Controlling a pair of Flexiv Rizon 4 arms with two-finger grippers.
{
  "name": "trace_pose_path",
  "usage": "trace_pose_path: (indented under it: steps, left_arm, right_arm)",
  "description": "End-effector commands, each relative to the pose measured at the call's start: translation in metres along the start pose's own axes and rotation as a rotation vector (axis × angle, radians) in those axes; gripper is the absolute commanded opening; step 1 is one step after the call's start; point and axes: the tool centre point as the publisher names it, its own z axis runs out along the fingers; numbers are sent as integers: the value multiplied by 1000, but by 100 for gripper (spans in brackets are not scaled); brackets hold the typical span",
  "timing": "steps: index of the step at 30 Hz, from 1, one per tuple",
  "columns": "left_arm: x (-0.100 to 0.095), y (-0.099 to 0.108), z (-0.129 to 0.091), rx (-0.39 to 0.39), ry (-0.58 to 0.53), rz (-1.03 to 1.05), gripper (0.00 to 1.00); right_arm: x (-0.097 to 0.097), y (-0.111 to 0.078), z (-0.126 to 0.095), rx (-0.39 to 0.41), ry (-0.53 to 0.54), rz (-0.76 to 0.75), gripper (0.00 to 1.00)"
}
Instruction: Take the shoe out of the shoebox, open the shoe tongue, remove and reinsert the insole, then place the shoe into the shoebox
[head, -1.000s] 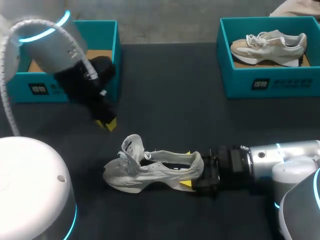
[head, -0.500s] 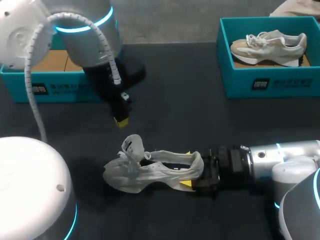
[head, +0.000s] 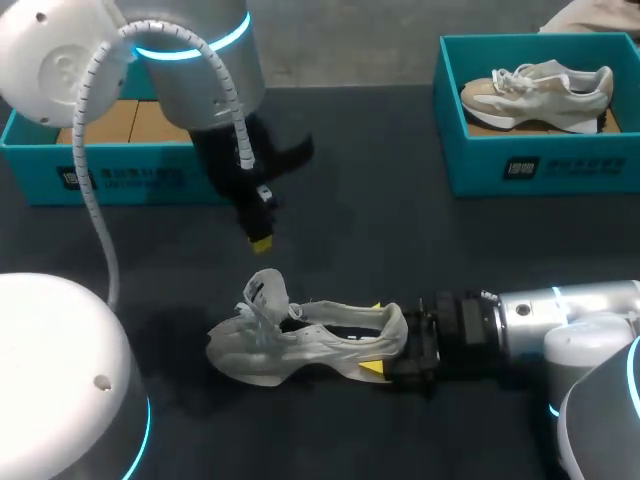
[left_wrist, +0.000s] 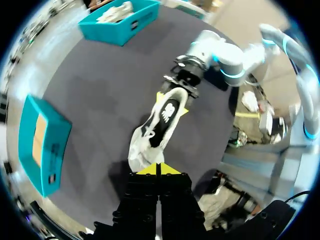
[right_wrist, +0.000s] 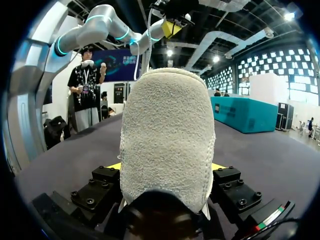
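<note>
Clamped the white shoe (head: 300, 345) by its heel in the right gripper (head: 373, 338), near middle of the table (head: 380, 230), toe pointing left. Hung the left gripper (head: 261, 243), fingers pressed together and empty, just beyond the raised tongue (head: 265, 292), not touching.

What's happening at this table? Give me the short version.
The right arm has its jaws shut on the heel of a white sneaker resting on the table. The left arm hangs above the sneaker's tongue end, jaws shut on nothing, not touching it. The left teal shoebox shows only its cardboard floor. The right teal shoebox holds a beige sneaker.
</note>
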Motion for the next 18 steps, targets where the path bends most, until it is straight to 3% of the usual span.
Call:
trace_pose_path:
  steps: [1, 4, 18]
  left_arm:
    - [1, -5, 15, 13, 35, 218, 0]
    - [4, -6, 20, 63, 65, 338, 0]
    - [3, -8, 25, 70, 65, 406, 0]
  right_arm:
    - [0, 2, -1, 6, 3, 1, 0]
    - [0, 2, -1, 6, 3, 1, 0]
    - [0, 2, -1, 6, 3, 1, 0]
